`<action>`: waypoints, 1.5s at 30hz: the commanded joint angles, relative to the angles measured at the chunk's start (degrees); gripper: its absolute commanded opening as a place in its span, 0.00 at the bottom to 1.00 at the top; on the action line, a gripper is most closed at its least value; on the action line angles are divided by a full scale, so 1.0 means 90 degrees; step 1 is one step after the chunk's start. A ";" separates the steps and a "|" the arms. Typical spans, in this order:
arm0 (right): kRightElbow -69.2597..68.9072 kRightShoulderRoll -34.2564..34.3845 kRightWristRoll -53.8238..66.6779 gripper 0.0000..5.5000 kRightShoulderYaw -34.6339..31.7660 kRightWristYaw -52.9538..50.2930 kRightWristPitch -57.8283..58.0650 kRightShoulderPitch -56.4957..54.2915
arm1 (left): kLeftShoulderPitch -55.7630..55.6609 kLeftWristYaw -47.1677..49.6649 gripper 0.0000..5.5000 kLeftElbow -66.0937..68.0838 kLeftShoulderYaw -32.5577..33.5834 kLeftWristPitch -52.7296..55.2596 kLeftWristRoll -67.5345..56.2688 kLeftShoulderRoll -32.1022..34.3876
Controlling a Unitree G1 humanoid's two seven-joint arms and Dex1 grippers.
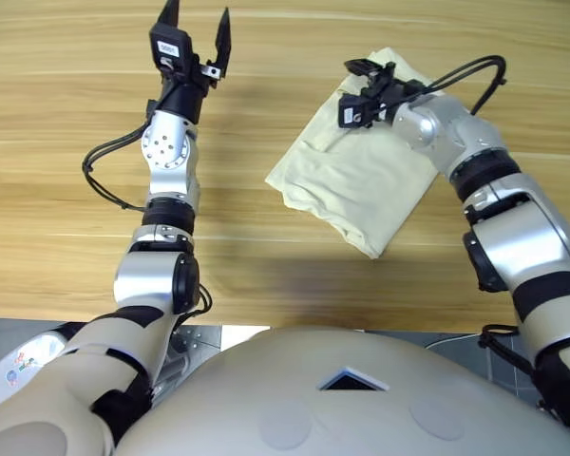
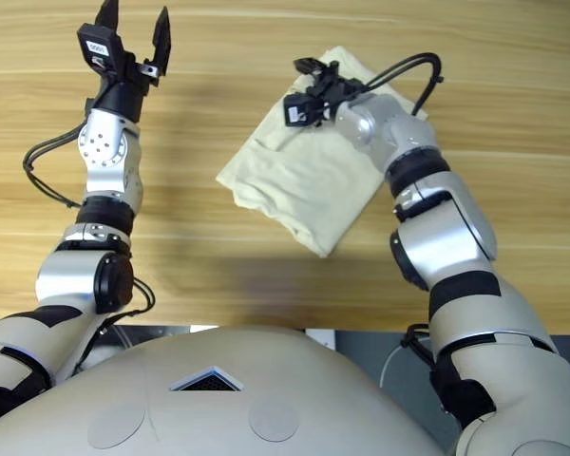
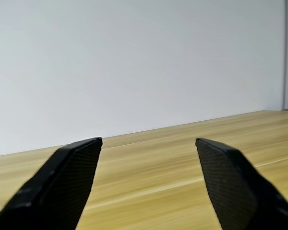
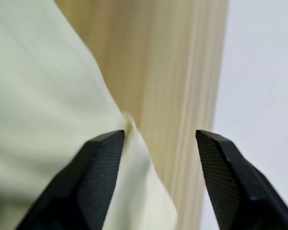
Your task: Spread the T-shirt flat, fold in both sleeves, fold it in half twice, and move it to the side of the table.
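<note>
One wooden surface (image 1: 66, 95) carries folded pale-yellow T-shirt (image 1: 361, 180), lying skewed toward 1 o'clock from centre. Left pincer (image 1: 198, 14) at 11 o'clock over bare wood, fingers wide, holding nothing. Right pincer (image 4: 158, 139) also wide, at T-shirt's 12 o'clock edge.

Nothing here can be read for certain. A small white sticker (image 1: 168, 46) sits on the housing of the left gripper (image 1: 199, 11), up at eleven o'clock in the head view. Its dark print is too small to make out. A second white label (image 1: 345, 116) rides on the right gripper (image 1: 370, 68), toward one o'clock, and is equally illegible.
</note>
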 commanded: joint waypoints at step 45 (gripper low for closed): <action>-0.4433 -0.3874 0.0669 0.50 -0.3319 -0.1605 -0.1620 0.6063 | 0.5474 -0.1140 0.66 -0.4350 -0.1403 -0.0986 0.4239 0.3343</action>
